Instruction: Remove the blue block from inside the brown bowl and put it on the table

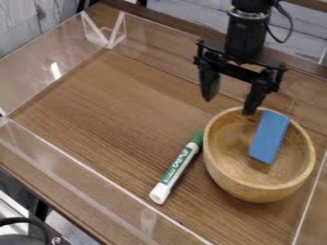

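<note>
The blue block (270, 136) leans inside the brown bowl (225, 168), which stands at the right of the table (102, 105). My gripper (235, 95) hangs just above the bowl's far rim, pointing straight down. Its two black fingers (211, 85) stand wide apart and hold nothing. It is slightly behind and to the left of the block, clear of it.
A white-and-green marker (177, 168) lies on the table just left of the bowl. Low clear acrylic walls (76, 163) edge the tabletop, with a clear bracket (102, 31) at the back left corner.
</note>
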You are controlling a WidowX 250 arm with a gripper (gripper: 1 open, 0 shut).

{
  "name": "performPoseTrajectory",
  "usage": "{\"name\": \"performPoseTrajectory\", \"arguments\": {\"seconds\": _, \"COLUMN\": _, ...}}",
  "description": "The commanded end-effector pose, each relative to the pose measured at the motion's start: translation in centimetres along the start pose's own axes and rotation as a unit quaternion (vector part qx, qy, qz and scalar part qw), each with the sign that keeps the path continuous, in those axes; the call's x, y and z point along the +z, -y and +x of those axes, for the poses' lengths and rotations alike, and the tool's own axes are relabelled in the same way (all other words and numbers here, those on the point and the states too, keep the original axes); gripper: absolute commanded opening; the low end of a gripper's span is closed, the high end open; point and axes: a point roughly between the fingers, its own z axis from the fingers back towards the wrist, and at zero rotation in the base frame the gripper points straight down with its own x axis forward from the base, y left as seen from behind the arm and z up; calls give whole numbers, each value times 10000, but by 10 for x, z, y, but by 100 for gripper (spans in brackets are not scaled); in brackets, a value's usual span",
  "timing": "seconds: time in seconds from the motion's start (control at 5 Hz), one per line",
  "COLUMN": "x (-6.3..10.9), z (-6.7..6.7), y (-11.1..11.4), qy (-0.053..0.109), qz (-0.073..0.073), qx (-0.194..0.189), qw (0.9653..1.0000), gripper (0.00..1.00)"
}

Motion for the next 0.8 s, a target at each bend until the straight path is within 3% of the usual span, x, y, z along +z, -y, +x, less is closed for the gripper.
{"name": "performPoseTrajectory", "arguments": {"seconds": 0.0, "x": 9, "z": 7, "y": 14, "qy": 333, "qz": -68, "qx": -83, "qw": 9994, "gripper": 100}}
{"name": "performPoseTrajectory", "arguments": {"seconds": 0.4, "x": 1, "z": 11, "y": 40, "qy": 584, "qz": -120, "qx": -234, "qw": 9979, "gripper": 100}}
{"name": "performPoseTrajectory", "arguments": {"seconds": 0.6, "x": -3, "z": 12, "y": 46, "qy": 636, "qz": -154, "qx": -283, "qw": 9975, "gripper": 100}}
